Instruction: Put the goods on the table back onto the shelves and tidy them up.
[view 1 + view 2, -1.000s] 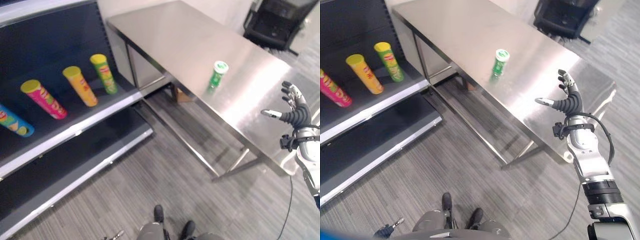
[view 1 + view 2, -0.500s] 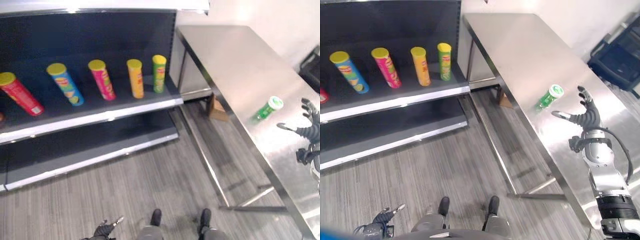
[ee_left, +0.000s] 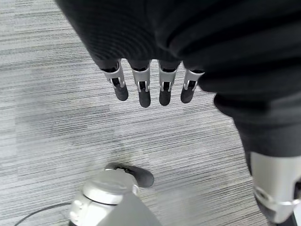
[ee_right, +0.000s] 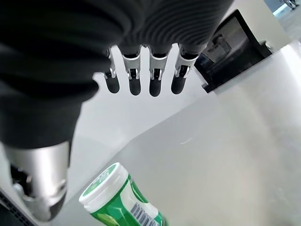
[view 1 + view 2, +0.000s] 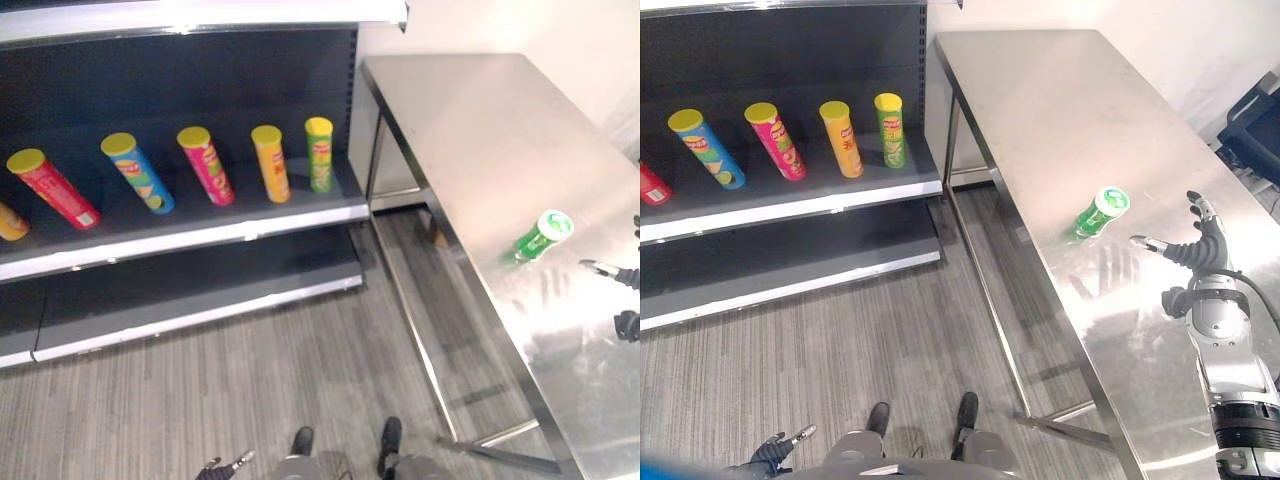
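Left eye view: a green can [image 5: 541, 235] stands alone on the steel bench [image 5: 470, 120], near the front edge, tilted-looking but upright on its base as far as I can judge. The right hand [image 5: 622, 275] shows at the view's right border, just beside the can and apart from it. The shelf [image 5: 200, 225] carries a row of tubes [image 5: 270, 162]: red, blue, pink, orange and green, with an open stretch of board between them.

Right eye view: the right hand [image 5: 1197, 250] hovers over the bench with its fingers [image 5: 1200, 212] straight and wide, thumb pointing at the can [image 5: 1098, 212], holding nothing. A black chair [image 5: 1255, 118] stands past the bench's far end.

Left wrist view: the left hand [image 3: 150, 84] hangs over the grey floor [image 3: 56, 113], its fingers straight and relaxed, holding nothing, idle.

Right wrist view: the can [image 4: 123, 198] stands past the thumb, clear of the straight fingers [image 4: 155, 77].

The step in hand looks like the reach for the can. To do it well, the hand should come in level with the can's middle, thumb on one side and fingers on the other, and close round the body rather than the white lid, since a knock from the fingertips could topple it or send it rolling off the near edge. Nothing stands between hand and can; the bench frame lies between can and shelf.
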You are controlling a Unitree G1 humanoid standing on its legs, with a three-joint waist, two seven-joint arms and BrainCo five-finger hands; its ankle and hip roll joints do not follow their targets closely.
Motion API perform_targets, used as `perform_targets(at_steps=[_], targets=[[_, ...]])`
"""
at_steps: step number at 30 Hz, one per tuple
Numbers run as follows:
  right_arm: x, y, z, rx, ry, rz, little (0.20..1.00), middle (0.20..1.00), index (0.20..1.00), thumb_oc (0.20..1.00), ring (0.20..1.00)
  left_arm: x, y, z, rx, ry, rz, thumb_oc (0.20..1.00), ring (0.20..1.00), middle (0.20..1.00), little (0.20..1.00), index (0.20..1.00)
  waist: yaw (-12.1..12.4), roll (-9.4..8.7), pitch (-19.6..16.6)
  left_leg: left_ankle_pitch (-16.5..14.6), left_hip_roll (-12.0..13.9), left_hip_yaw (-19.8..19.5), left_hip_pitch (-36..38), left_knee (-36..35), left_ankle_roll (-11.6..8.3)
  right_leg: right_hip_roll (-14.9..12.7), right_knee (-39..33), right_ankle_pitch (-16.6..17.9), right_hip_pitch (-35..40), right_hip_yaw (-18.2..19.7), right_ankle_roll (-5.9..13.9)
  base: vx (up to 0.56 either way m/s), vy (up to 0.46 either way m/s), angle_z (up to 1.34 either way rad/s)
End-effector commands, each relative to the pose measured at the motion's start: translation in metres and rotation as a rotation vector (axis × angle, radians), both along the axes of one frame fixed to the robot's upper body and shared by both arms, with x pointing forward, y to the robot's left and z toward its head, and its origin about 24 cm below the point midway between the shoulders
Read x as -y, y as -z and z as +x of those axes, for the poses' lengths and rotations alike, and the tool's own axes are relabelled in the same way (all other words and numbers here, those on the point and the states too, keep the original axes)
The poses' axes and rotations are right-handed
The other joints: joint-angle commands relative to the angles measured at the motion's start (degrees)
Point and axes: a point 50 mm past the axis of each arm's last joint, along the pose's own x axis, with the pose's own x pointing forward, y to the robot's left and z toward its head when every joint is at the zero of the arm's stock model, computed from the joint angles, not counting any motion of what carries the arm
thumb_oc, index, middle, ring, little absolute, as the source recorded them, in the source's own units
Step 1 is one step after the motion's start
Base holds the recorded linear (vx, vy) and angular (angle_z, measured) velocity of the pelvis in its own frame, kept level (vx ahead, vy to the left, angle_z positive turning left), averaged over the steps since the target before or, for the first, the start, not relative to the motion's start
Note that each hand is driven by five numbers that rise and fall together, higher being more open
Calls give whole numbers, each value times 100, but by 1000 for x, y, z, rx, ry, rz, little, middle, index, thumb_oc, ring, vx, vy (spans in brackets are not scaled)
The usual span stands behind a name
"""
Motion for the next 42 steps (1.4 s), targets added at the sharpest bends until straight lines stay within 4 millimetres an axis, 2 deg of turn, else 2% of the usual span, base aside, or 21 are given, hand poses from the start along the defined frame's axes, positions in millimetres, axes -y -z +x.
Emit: perform_targets(at_steps=[1,14,20,23,25,30,42], targets=[[9,-40,4,102,26,-144,1000,1000,1000,1000,1000,-8,-4,8,6,51,34,1000,1000,1000,1000,1000,144,30,-260,88,125,833,75,-314,-145,-188,63,-341,1,-94,434,103,-156,13],[13,-18,11,28,39,-58,1000,1000,1000,1000,1000,-5,-2,4,-16,77,19,1000,1000,1000,1000,1000,112,233,-311,213,449,966,209,-374,-416,52,63,-630,185,-336,229,66,-100,14],[13,-14,14,-5,41,-77,1000,1000,1000,1000,1000,1,-1,7,-10,105,11,1000,1000,1000,1000,1000,84,378,-259,352,574,1053,167,-394,-540,126,63,-717,189,-466,168,35,-77,8],[16,-13,15,-16,52,-71,1000,1000,1000,1000,1000,4,-2,14,9,124,8,1000,1000,1000,1000,1000,47,436,-203,462,623,1244,71,-395,-590,99,63,-750,189,-607,156,-5,-24,26],[19,-10,16,-43,60,-69,1000,1000,1000,1000,1000,6,-2,16,7,145,3,1000,1000,1000,1000,1000,4,484,-182,516,676,1589,-5,-336,-589,61,63,-778,226,-755,149,7,-8,34],[19,-4,21,-83,62,-79,1000,1000,1000,1000,1000,9,0,11,-9,152,-6,1000,1000,1000,1000,1000,32,516,-226,446,694,1755,103,-284,-571,107,63,-815,323,-725,108,46,-13,19],[25,1,38,-103,142,-71,1000,1000,1000,1000,1000,10,1,5,-19,147,-1,1000,1000,1000,1000,1000,161,511,-221,412,710,1689,234,-309,-568,168,63,-862,420,-704,73,17,-8,-1]])
